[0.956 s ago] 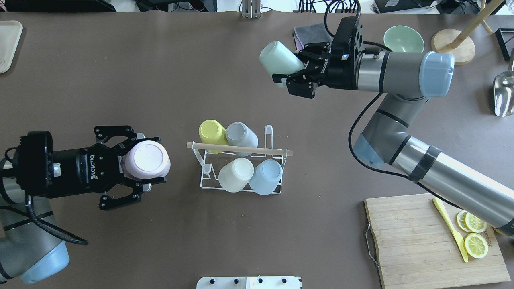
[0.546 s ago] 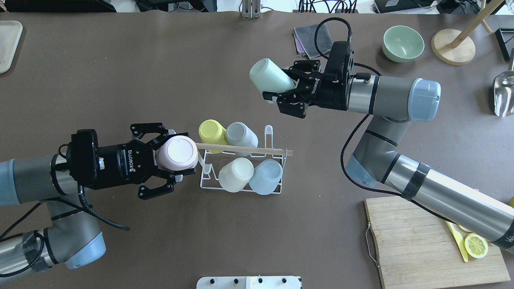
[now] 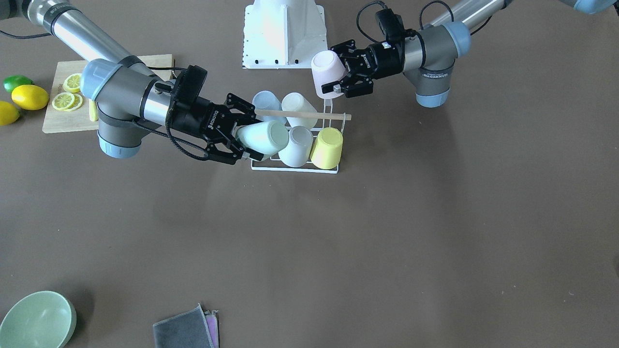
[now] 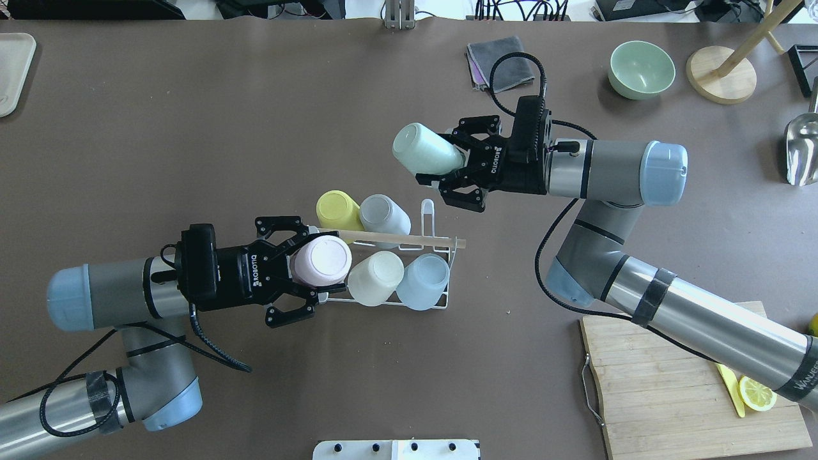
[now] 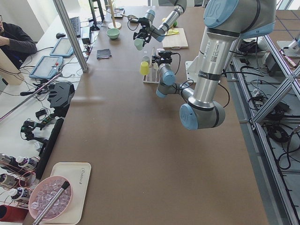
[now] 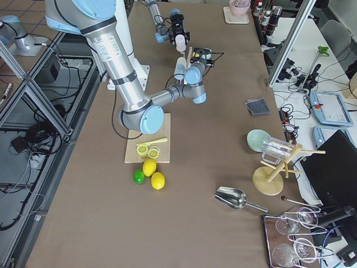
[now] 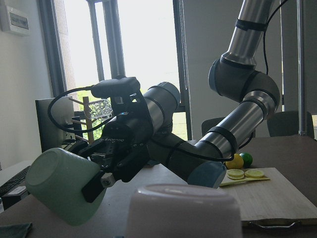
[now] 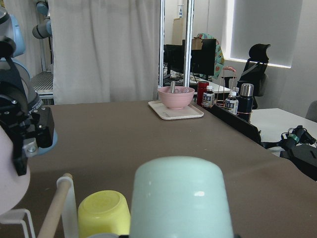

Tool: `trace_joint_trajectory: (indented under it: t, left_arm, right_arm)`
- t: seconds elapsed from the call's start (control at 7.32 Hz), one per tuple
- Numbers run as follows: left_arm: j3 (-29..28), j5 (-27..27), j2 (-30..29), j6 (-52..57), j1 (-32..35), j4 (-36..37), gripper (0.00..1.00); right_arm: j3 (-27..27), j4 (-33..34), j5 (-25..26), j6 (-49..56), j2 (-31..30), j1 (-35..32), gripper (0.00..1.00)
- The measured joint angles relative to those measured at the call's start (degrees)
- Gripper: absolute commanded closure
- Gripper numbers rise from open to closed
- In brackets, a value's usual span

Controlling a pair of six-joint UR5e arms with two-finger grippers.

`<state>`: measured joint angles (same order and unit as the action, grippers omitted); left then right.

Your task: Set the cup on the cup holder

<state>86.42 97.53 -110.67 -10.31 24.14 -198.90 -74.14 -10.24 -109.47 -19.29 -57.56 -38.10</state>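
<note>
The cup holder (image 4: 434,220) is a white wire rack with a wooden rod (image 4: 409,239) on top. It carries a yellow cup (image 4: 337,207), a grey cup (image 4: 382,214), a cream cup (image 4: 376,276) and a blue cup (image 4: 423,281). My left gripper (image 4: 312,265) is shut on a pink cup (image 4: 321,260), held bottom-up over the rack's left near corner. In the front view this pink cup (image 3: 328,73) hangs above the rack. My right gripper (image 4: 442,160) is shut on a mint cup (image 4: 423,148), tilted, behind the rack's right end.
A cutting board (image 4: 671,383) with a lemon slice (image 4: 757,391) lies at the near right. A green bowl (image 4: 641,69), a grey cloth (image 4: 501,59), a wooden stand (image 4: 722,75) and a metal scoop (image 4: 802,150) sit along the far right. A tray (image 4: 11,70) lies far left.
My left gripper carried the pink cup rightward, up to the rack's left end. My right gripper brought the mint cup down and left, closer to the rack.
</note>
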Motion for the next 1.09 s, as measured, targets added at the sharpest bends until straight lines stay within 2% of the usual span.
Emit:
trace_joint_trajectory:
  t: [1.09]
  left_arm:
    - [-2.79, -3.24, -1.63, 0.10, -0.50, 0.34, 0.54]
  right_arm:
    - [2.99, -2.59, -0.74, 0.79, 1.66, 2.89, 0.74]
